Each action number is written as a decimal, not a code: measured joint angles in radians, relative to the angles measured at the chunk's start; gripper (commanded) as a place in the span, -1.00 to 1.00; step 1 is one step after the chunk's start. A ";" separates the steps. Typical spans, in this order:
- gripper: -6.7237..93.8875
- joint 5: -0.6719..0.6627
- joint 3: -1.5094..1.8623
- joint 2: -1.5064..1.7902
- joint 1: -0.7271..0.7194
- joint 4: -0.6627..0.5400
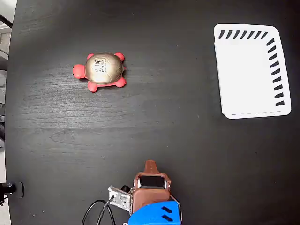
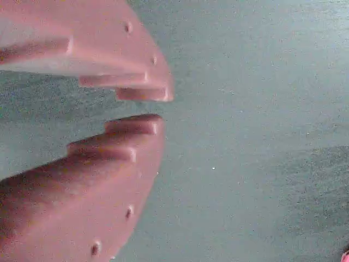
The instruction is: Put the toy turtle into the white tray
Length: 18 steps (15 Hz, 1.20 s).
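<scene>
Upper left of the table [image 1: 154, 122] in the fixed view sits the toy turtle [image 1: 100, 71], resting flat on its legs, head pointing toward the left edge, gold-bronze shell up with a small square sticker on the crown. Judgement on handling: looks small and light, likely moulded plastic or rubbery; the domed shell is glossy, so probably slippery under the fingers and prone to squirting out if pinched high on the curve. Best hold would seem to be low across the shell's flanks, between the front and rear legs, where the sides are steepest and the legs give some stop. No sign it is fragile. The white tray [image 1: 252, 70] lies at upper right in the same view, well apart from the turtle, nothing inside it, black slanted slots along its top and right edges. The gripper [image 2: 150, 108] is at the bottom centre of the fixed view, near neither object; only its brown-red top and a blue arm segment show there. Wrist view: the two reddish fingers [image 2: 98, 180] nearly pressed together, a narrow gap left between the tips, nothing pinched between them, bare table surface behind. Hard to make out: the sticker's print is unreadable; the turtle's underside and its material cannot be confirmed; tray depth cannot be judged from overhead. A sliver of pink at the wrist view's bottom right corner is too cut off to identify. Arm base is cropped by the frame's lower edge.
</scene>
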 measured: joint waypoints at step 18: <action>-0.87 -0.147 -1.008 -1.545 -0.209 -0.186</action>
